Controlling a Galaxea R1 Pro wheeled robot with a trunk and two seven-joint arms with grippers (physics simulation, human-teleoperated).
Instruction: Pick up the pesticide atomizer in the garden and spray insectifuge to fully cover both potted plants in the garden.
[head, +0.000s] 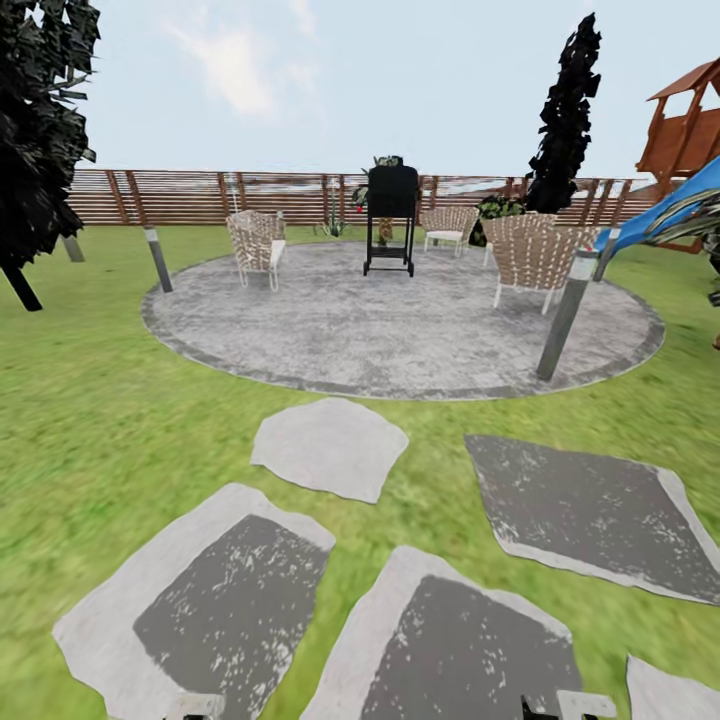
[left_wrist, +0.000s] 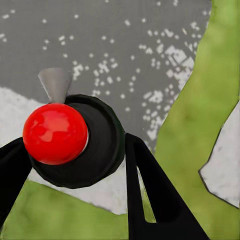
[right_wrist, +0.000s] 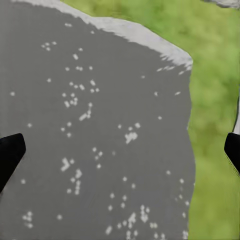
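While the left gripper (left_wrist: 75, 170) hangs over the paving, these lines hold:
Atomizer: the pesticide atomizer (left_wrist: 82, 145) sits between the black fingers (left_wrist: 155, 195), which close against its dark round body; a red ball (left_wrist: 55, 133) and a grey nozzle (left_wrist: 54, 84) stand on top.
Right gripper: the right gripper (right_wrist: 120, 155) hangs with jaws wide apart and nothing between them, above a speckled grey stepping stone (right_wrist: 100, 125).
Hard to make out: the bottle's lower body is hidden; small plants by the fence (head: 200, 195) are too far off to identify.
Ground: green lawn (head: 90, 400) with grey and white stones (head: 330, 445).
Beyond: a round patio (head: 400, 320) with wicker chairs (head: 257, 245) and a black grill (head: 391, 215).
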